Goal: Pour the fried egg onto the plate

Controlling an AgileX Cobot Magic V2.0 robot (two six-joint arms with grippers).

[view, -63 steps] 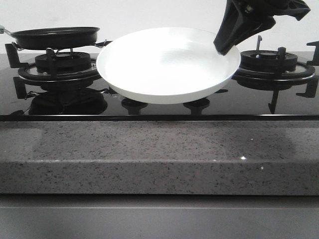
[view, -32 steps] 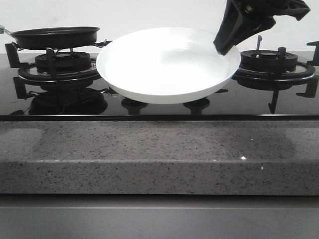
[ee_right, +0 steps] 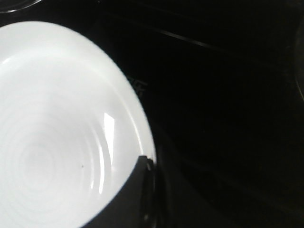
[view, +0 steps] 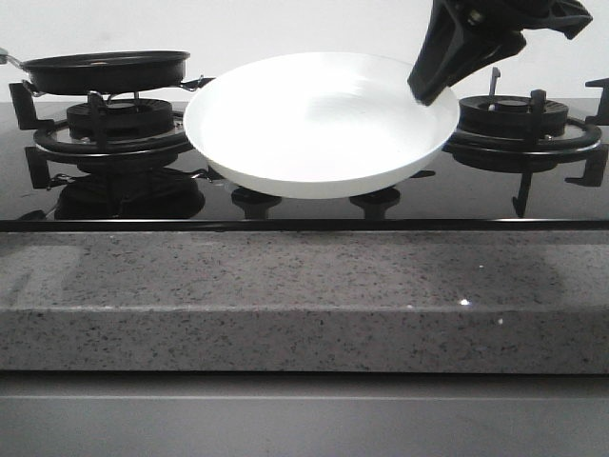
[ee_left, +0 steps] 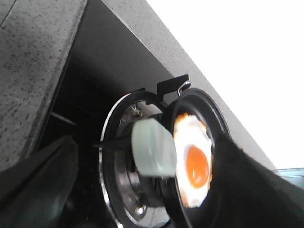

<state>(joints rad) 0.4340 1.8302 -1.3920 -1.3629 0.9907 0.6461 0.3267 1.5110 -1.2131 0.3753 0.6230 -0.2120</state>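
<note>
Nearest the camera runs the speckled grey counter (view: 304,295), with nothing on its front ledge. Behind it lies the glossy black hob, and over the hob's middle hangs the plate (view: 314,129), lifted clear of the glass and tipped slightly toward the front edge. The right gripper (view: 430,84) pinches the plate's far right rim, closed on it, as the right wrist view confirms with a dark finger lapped over the white edge. The plate is bare.

Farther back, at the hob's left rear, the black frying pan (view: 105,70) sits on the left burner (view: 114,129). The left wrist view shows the fried egg (ee_left: 192,164) lying inside it, yolk up. The left gripper (ee_left: 142,190) frames that view with its fingers spread wide, one to each side, and grips nothing; a pale handle-like piece (ee_left: 153,148) lies between them, blurred.

By my reckoning the step in hand is taking hold of the pan. To do it well, the left gripper should close squarely on the handle, lift level so the egg does not slide early, and bring the pan's lip over the plate's centre before tilting. The right gripper should hold the plate steady and nearer level, since a one-sided rim grip invites sagging.

Count: one plate, one pan, one egg, two burners (the right burner (view: 519,124) bare), two grippers.
</note>
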